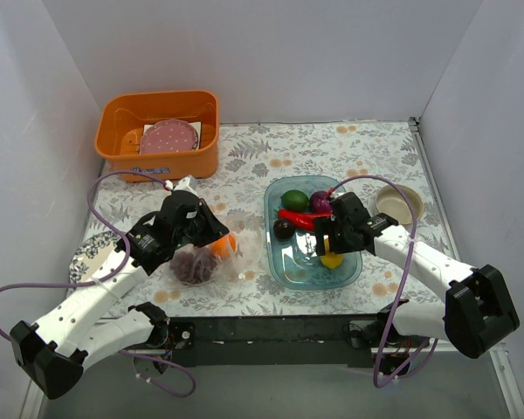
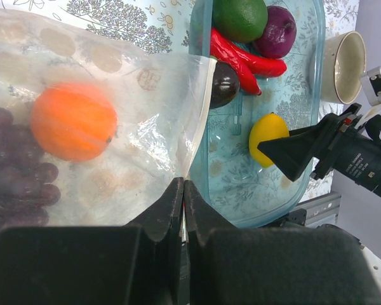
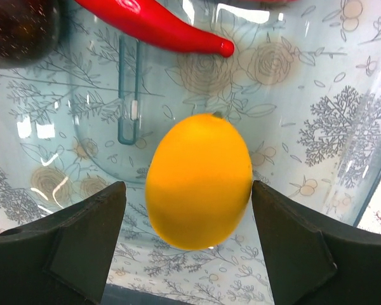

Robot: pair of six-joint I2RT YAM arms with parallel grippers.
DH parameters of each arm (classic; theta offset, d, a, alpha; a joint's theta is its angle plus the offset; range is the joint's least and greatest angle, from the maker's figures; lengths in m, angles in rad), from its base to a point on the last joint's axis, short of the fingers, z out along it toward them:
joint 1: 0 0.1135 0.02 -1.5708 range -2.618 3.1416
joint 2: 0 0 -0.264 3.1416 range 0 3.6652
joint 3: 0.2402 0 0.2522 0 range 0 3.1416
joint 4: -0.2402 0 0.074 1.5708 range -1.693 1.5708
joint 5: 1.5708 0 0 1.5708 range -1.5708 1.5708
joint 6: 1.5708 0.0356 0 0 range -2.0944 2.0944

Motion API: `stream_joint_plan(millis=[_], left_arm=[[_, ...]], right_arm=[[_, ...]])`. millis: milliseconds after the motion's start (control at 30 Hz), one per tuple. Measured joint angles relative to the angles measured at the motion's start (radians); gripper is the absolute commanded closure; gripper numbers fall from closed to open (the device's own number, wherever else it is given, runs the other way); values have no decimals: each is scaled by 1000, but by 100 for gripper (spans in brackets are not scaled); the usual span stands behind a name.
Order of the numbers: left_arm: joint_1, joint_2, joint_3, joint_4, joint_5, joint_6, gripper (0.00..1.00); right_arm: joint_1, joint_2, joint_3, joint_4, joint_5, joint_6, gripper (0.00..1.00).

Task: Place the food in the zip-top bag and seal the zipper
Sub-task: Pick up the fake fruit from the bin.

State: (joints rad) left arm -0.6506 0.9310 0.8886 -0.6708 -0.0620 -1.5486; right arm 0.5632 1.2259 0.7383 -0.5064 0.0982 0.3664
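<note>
Clear crinkly plastic is what I have on the left: the zip-top bag (image 2: pixel 159 108) lies left of the table's middle, toward the near edge, with the grape bunch (image 2: pixel 13 165) and the orange (image 2: pixel 73 121) already inside. My left gripper (image 2: pixel 183 190) is closed to nothing on the bag's mouth edge, and the zipper (image 2: pixel 200 108) strip runs in between its fingers. I read that as a pinch holding the mouth open toward the table's right edge. Just beside that mouth, right of the middle, sits the blue tray (image 2: pixel 267 210); whether its left wall touches the plastic I can't tell. At the tray's far end are the green fruit (image 1: pixel 294 200), the purple piece (image 1: pixel 320 202), the chili (image 3: pixel 159 25) and a dark piece (image 1: pixel 283 229). The lemon (image 3: pixel 199 181) lies alone at the end toward the near edge. My right gripper (image 3: pixel 188 187) is spread wide around the lemon, one finger on each side, close against it but not squeezing as far as I can see. The lemon's long axis runs across the line the fingers close along, so they would meet its narrower waist. The right arm is plainly the nearer one. From the lemon, the bag's mouth lies toward the left edge, over the tray wall. I judge the grasp comes next, then a lift and a carry leftward.
</note>
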Motion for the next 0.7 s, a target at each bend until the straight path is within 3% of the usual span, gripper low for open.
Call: stream_joint_plan(millis=[367,500,667,700], left_arm=[[0,24,0,17,12,0,100],[0,26,0,17,15,0,100],[0,25,0,17,15,0,100],[0,24,0,17,15,0,100]], right_arm=[[3,-8,-1,-48,0,0,15],[3,-12,-8,-44,1,2,30],[3,-11,-15,-45,1,5,37],[3,-11,-15,-45,1,5,45]])
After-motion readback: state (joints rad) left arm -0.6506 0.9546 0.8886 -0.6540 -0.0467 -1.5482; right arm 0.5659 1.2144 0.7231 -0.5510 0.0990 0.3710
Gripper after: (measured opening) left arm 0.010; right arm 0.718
